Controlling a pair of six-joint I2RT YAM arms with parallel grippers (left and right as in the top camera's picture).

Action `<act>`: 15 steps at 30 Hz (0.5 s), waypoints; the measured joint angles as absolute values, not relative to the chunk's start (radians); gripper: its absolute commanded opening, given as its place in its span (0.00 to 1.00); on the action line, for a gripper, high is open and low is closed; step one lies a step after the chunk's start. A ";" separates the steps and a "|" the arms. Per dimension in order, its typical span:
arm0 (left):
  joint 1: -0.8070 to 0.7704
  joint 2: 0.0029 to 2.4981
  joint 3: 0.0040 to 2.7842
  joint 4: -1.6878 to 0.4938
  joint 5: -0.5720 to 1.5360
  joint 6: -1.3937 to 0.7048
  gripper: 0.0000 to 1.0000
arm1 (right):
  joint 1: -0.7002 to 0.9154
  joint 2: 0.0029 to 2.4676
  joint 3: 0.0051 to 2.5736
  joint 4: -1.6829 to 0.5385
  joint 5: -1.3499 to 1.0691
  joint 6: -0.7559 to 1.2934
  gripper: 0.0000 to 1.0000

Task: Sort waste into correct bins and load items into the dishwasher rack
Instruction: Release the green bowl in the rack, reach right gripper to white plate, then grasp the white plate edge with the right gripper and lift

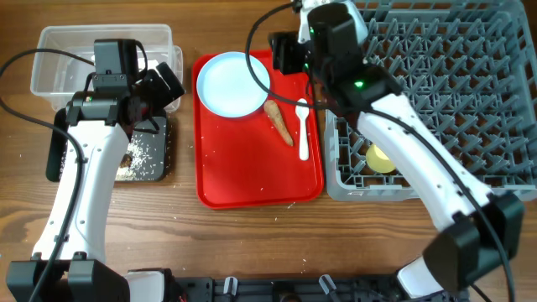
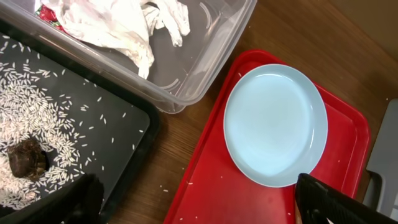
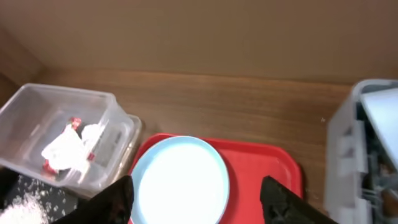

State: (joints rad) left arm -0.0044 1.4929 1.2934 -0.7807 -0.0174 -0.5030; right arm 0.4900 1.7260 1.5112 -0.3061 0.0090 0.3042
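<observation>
The grey dishwasher rack (image 1: 445, 75), filling the upper right of the overhead view, shows the yellow cup (image 1: 379, 158) near its lower left corner. On the red tray (image 1: 252, 180) at centre lie the blue plate (image 1: 233, 84), carrot stick (image 1: 279, 123) and white spoon (image 1: 303, 130). Loading the plate looks to be next, and it calls for a pinch on the rim. The right gripper (image 3: 196, 186) above the plate and the left gripper (image 2: 196, 193) both stand wide apart and empty.

Robot lab bench: wooden table (image 1: 252, 243), grey dishwasher rack (image 1: 470, 84), red tray (image 1: 252, 168).
</observation>
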 measured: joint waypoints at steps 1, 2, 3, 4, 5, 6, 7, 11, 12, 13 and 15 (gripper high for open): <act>-0.004 1.493 1.293 -0.781 -0.017 -0.503 1.00 | 0.495 1.750 1.511 -0.286 0.020 0.317 0.65; -0.004 1.493 1.293 -0.781 -0.017 -0.503 1.00 | 0.500 1.771 1.511 -0.268 0.031 0.326 0.65; -0.004 1.493 1.293 -0.781 -0.017 -0.503 1.00 | 0.510 1.810 1.511 -0.251 0.047 0.340 0.65; -0.004 1.493 1.293 -0.781 -0.017 -0.503 1.00 | 0.517 1.838 1.510 -0.237 0.058 0.349 0.65; -0.004 1.493 1.293 -0.782 -0.017 -0.503 1.00 | 0.527 1.875 1.510 -0.225 0.069 0.362 0.65; -0.004 1.493 1.293 -0.781 -0.017 -0.503 1.00 | 0.535 1.910 1.510 -0.216 0.076 0.375 0.64; -0.004 1.493 1.293 -0.781 -0.017 -0.503 1.00 | 0.541 1.945 1.509 -0.214 0.081 0.390 0.64; -0.004 1.493 1.293 -0.781 -0.017 -0.503 1.00 | 0.547 2.061 1.505 -0.213 0.091 0.438 0.59; -0.004 1.493 1.293 -0.781 -0.017 -0.503 1.00 | 0.547 2.080 1.500 -0.212 0.092 0.451 0.57; -0.004 1.493 1.293 -0.781 -0.017 -0.503 1.00 | 0.546 2.093 1.496 -0.212 0.095 0.458 0.55; -0.004 1.493 1.293 -0.781 -0.017 -0.503 1.00 | 0.546 2.115 1.494 -0.206 0.098 0.469 0.52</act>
State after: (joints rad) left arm -0.0044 1.4929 1.2934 -0.7815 -0.0174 -0.5030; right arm 0.5465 2.1155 1.4944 -0.2058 0.0978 0.4694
